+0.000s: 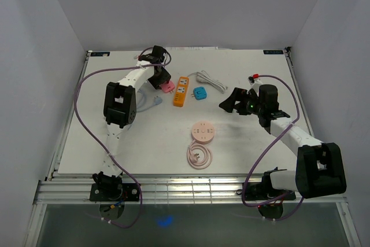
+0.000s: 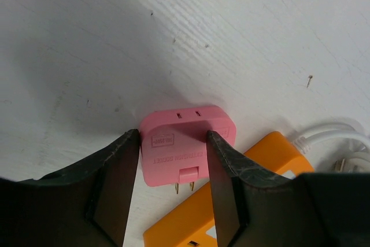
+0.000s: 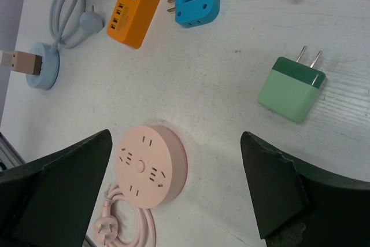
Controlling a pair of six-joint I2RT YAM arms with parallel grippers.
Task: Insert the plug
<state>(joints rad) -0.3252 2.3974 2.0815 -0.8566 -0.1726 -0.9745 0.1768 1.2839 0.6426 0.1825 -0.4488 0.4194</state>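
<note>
A pink plug (image 2: pixel 176 148) lies flat on the white table, its two brass prongs pointing toward the orange power strip (image 2: pixel 272 151) beside it. My left gripper (image 2: pixel 172 137) straddles it, both fingers still open around its sides. From above, the pink plug (image 1: pixel 167 87) sits just left of the orange power strip (image 1: pixel 181 91), under my left gripper (image 1: pixel 162 79). My right gripper (image 1: pixel 228 101) hovers wide open over mid-table with nothing between its fingers; in its own wrist view the right gripper (image 3: pixel 175 137) hangs to the right of a round pink socket (image 3: pixel 147 166).
A blue adapter (image 1: pixel 199 93) and a coiled white cable (image 1: pixel 211 79) lie right of the strip. The round pink socket (image 1: pixel 203 132) with its coiled cord sits toward the front. A green adapter (image 3: pixel 291 89) and a pale blue round hub (image 3: pixel 43 65) also lie on the table.
</note>
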